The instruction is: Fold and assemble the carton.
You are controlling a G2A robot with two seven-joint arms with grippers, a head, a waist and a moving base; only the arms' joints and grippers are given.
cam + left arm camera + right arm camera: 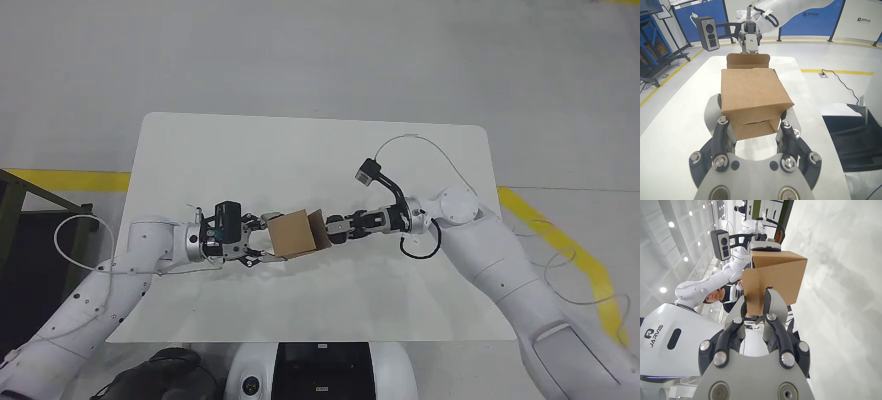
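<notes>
Where your left claw (753, 113) takes hold, its two fingers (710, 113) press against opposite sides of the near end of the carton (751, 89). The brown box sits squarely between them and runs straight out ahead of the claw over the white table (674, 117). It does not rest on the tabletop. At the box's far end one flap (747, 60) stands open. Just behind it, facing your left claw from the other side, the right claw (755, 306) has its fingertips at the outer face of that flap.
</notes>
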